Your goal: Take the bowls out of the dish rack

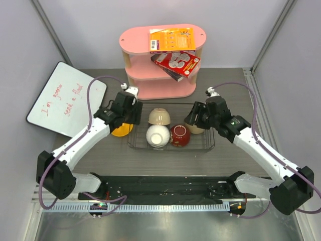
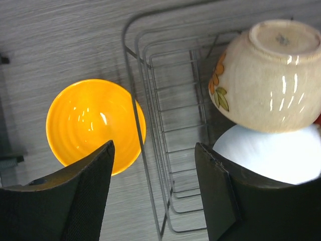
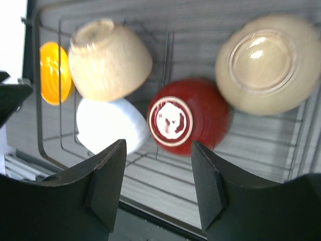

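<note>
**Item 1, left gripper** (image 2: 154,145): jaws are standing spread, pinching nothing, and hanging over the yellow bowl (image 2: 93,123). That bowl is sitting mouth-up on the counter (image 2: 60,45), just outside the left wall of the dish rack (image 1: 205,141).

**Item 2, right gripper** (image 3: 158,145): jaws are standing spread and empty, poised over the dark red bowl (image 3: 188,118).

**Item 3, bowls lying in the rack:**
- The patterned beige bowl (image 2: 266,75) is leaning on the white bowl (image 2: 271,155).
- The dark red bowl is lying foot-up beside the white one.
- A plain beige bowl (image 3: 268,63) is lying foot-up toward the right end.

**Item 4, handling note (a judgement):**
- The red bowl is looking like the right arm's next pick.
- The jaws should be straddling its wall or foot ring, staying clear of the white bowl close by.
- The lift should be going straight up so that the wires are not catching the rim.
- The left arm should be rising clear before reaching for the leaning pair.

**Item 5, not legible:**
- The arms are covering most of the yellow and plain beige bowls in the top view.
- Whether the red and white bowls are touching cannot be told.
- The rack's right end is running out of the right wrist view.
</note>
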`<state>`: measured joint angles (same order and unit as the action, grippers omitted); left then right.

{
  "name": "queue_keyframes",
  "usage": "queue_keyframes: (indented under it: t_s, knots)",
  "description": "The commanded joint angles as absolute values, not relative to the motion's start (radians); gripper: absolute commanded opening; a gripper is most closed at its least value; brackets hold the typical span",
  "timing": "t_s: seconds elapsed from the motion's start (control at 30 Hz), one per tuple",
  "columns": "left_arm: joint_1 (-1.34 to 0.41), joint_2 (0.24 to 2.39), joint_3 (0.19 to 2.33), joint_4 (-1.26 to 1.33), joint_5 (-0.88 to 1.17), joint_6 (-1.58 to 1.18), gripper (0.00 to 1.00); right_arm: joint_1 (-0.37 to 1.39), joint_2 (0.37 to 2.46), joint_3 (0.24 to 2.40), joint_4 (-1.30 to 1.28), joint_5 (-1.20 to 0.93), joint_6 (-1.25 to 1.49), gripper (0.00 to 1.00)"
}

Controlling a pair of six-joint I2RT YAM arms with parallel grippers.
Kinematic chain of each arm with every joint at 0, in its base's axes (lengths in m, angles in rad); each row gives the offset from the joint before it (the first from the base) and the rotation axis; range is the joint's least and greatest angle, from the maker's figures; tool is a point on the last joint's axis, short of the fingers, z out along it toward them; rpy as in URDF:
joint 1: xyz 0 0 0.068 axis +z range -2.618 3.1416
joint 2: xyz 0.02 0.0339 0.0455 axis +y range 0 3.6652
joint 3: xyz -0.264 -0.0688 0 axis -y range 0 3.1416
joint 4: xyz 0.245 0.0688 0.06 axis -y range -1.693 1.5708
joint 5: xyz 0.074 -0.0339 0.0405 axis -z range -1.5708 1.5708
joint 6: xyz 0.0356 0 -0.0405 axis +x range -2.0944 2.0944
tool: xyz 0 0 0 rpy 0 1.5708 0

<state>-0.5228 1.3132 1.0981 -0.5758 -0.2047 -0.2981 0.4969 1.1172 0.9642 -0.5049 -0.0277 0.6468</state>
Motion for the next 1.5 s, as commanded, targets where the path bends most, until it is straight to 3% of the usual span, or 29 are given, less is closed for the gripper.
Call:
queue_keyframes:
  t_s: [0.0, 0.3, 0.53, 1.47]
  knots:
    - [-0.54, 1.286, 1.088, -0.532, -0.213, -0.066, 0.66, 0.555, 1.117, 0.91, -0.474, -0.031, 0.718, 0.6]
    - [-0.563, 1.206, 0.917, -0.321, -0.138, -0.005, 0.67, 0.633, 1.207, 0.908, -0.451, -0.041, 0.753, 0.64]
    - [-0.6, 1.216, 0.907, -0.307, -0.025, -0.037, 0.66, 0.672, 1.233, 0.914, -0.437, -0.035, 0.769, 0.64]
    - [-0.672, 1.407, 0.798, 0.073, -0.144, 0.166, 0.66, 0.692, 1.292, 0.839, -0.423, -0.048, 0.773, 0.64]
